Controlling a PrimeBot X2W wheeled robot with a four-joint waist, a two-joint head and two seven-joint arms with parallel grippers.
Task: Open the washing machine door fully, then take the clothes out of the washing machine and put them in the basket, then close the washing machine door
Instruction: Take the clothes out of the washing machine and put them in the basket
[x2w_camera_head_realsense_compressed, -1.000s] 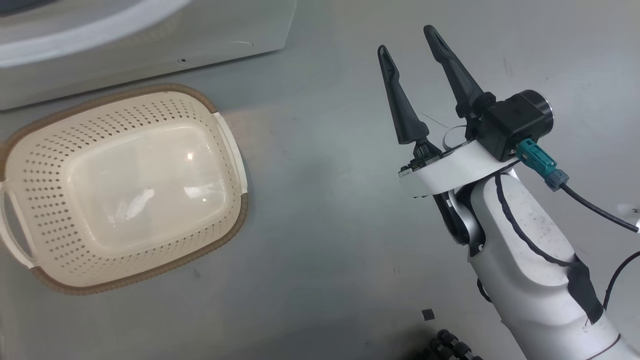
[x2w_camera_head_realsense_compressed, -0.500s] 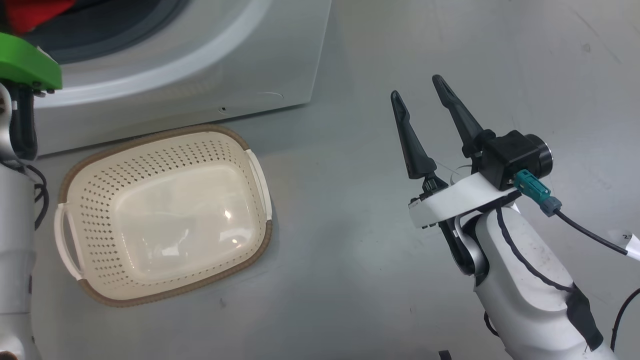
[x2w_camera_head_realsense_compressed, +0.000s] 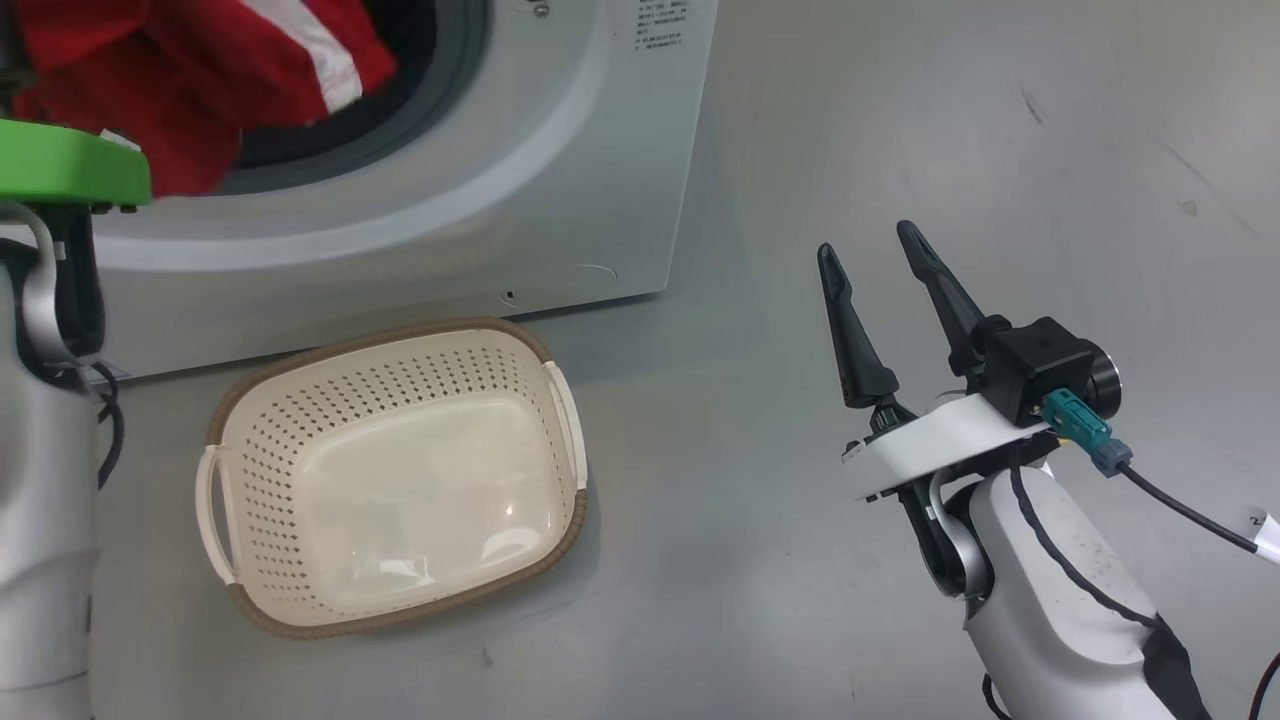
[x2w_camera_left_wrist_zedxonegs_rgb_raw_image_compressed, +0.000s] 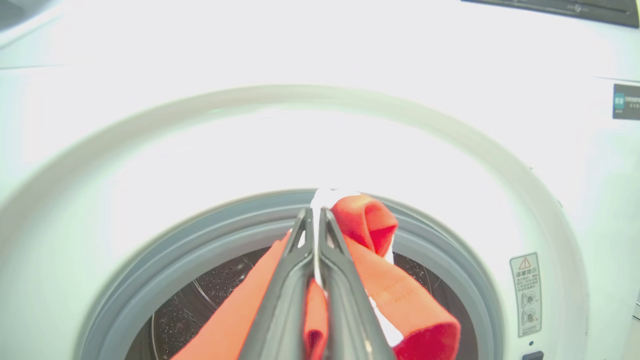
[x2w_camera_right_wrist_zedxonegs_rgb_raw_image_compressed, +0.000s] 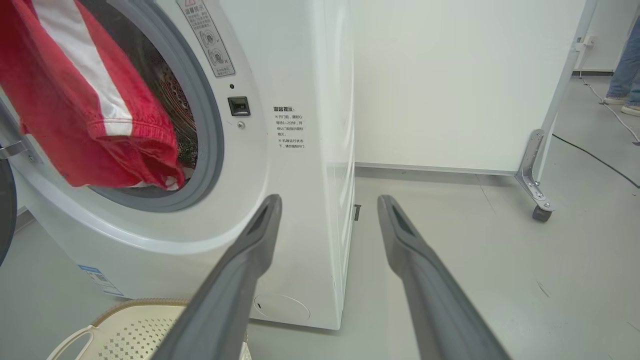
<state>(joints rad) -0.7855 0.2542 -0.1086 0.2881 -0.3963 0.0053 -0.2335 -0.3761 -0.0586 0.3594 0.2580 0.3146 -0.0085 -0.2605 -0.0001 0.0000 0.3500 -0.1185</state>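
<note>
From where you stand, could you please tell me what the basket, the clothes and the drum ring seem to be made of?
The basket: likely moulded plastic, glossy cream; its floor throws glare, and the brown rim only looks woven.
The clothes: soft red fabric with white stripes, matte; it folds and shows a stitched hem.
The drum ring: probably rubber, dull grey, no shine.

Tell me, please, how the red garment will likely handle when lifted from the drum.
Probably floppy: the red garment droops in folds from the shut left tool. Likely light, as a pinch on one fold carries it. It could snag on the grey rubber ring.
</note>
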